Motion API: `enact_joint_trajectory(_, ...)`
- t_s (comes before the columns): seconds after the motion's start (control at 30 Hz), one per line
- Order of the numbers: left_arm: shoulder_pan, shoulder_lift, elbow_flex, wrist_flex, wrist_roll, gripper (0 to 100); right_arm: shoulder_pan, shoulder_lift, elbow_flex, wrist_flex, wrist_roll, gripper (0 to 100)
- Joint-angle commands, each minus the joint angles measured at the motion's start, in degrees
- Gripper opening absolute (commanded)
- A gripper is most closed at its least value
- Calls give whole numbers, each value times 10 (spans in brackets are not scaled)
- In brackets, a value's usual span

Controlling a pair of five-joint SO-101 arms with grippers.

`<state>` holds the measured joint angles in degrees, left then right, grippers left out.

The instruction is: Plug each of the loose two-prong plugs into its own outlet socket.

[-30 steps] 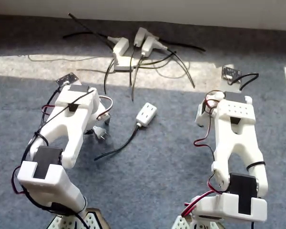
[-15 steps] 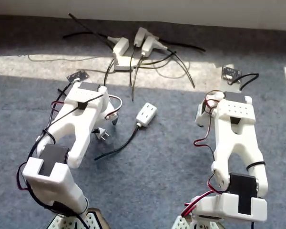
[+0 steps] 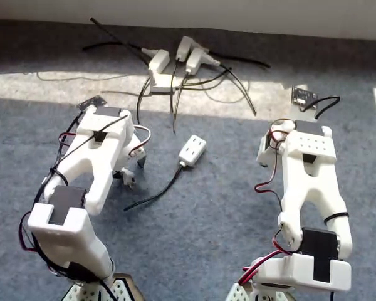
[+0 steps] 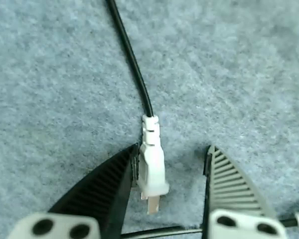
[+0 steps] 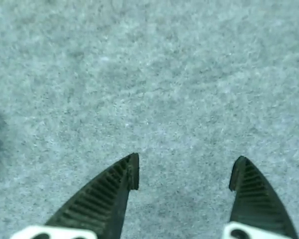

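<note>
White plug [image 4: 152,172] on the carpet [image 4: 239,74] inside the spread left claw [image 4: 173,148]; right claw [image 5: 187,157] spread too

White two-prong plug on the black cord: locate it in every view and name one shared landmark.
High view: white two-prong plug lies on grey carpet at the left gripper.
Left wrist view: the plug lies between open fingers, close against one.
Right wrist view: grey carpet between the open fingers of the right gripper.
Shared landmark: the left gripper.

Open carpet [image 3: 219,213] at centre, black cord [image 3: 155,196] crossing — apparently tangled cables [image 3: 175,94] beyond
</note>
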<state>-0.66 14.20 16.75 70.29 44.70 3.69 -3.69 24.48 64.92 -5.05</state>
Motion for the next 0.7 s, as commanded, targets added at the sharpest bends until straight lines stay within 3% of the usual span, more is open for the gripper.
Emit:
enact_joint_trajectory(0.0,1,-1,-6,12,0,213,-6,-22,-2,-7,-5,289)
enact_joint_trajectory(0.43,7,5,-2,36,-2,210,-7,-22,37,-65,-5,289)
enact_joint_trajectory(0.67,6,6,15,40,-66,210,-7,-22,37,-66,-5,289)
